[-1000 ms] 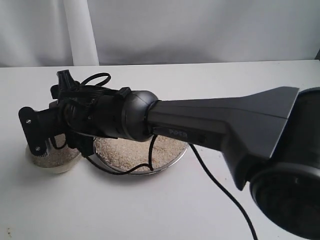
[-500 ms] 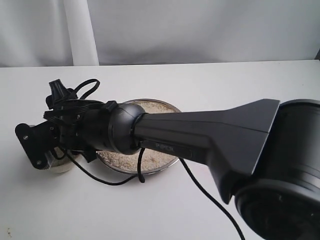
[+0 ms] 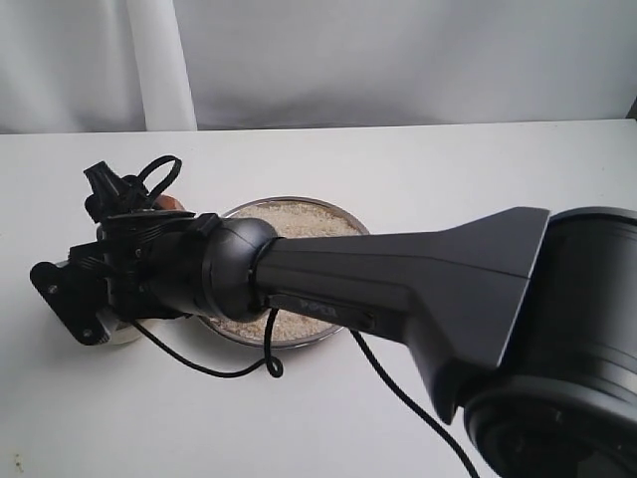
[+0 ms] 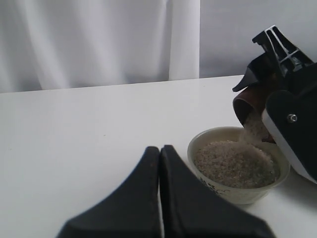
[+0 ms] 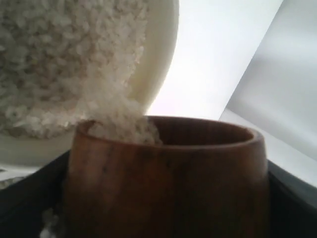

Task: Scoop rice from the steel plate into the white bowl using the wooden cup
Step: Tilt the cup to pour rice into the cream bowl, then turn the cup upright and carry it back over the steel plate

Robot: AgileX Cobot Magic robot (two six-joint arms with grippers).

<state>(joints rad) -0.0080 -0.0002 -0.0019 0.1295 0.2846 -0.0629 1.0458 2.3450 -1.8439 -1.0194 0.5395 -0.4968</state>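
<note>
The right gripper pinched the cup tipped over the bowl so rice poured in, the left gripper pressed together.

The wooden cup fills the near part of my view, reddish-brown with the grain showing, clamped between my dark jaws, one on each side of it; it is tipped toward the white bowl; rice spills over its rim in a pale stream onto the heap already in the bowl; beyond lies the white counter, then a grey backdrop.
</note>
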